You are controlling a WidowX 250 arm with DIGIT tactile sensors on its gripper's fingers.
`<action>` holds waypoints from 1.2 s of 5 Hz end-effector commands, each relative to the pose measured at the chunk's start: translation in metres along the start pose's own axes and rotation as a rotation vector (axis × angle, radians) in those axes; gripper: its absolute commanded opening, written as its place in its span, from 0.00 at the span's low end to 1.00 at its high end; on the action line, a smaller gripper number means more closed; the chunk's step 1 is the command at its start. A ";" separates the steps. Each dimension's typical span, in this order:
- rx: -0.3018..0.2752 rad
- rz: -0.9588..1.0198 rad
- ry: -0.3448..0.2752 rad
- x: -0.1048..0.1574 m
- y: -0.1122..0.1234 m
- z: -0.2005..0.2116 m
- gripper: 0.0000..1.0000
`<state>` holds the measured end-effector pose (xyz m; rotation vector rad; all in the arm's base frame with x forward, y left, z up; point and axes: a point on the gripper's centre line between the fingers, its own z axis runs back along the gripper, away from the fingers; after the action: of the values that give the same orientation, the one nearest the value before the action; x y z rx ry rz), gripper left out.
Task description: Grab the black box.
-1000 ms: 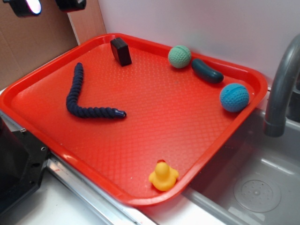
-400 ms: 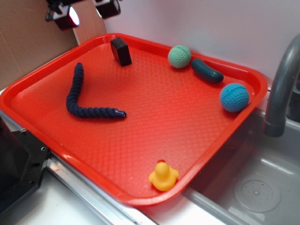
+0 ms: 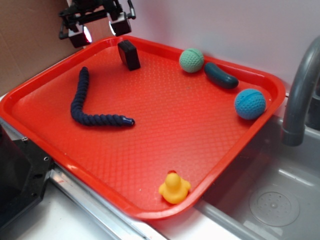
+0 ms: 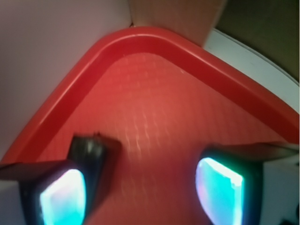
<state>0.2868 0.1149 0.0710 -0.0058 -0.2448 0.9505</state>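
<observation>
Tray [image 3: 150, 165]: red, unmoved; rope, balls and duck lie as a second ago.
Claw [image 3: 98, 30]: has travelled right and down from the frame's top-left; now hovers over the tray's far-left corner, jaws apart, empty.
Box [image 3: 129, 54]: stands near the far rim, just right of the claw; the approach is nearly aligned, no contact yet.
</observation>
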 end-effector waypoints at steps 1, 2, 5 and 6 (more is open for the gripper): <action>-0.106 -0.001 -0.015 0.009 -0.018 0.030 1.00; -0.119 0.020 -0.006 -0.001 -0.010 0.033 1.00; -0.090 0.039 0.042 0.015 -0.059 -0.024 1.00; -0.071 0.049 0.083 0.009 -0.061 -0.032 1.00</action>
<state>0.3302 0.0809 0.0235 -0.0879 -0.1048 0.9744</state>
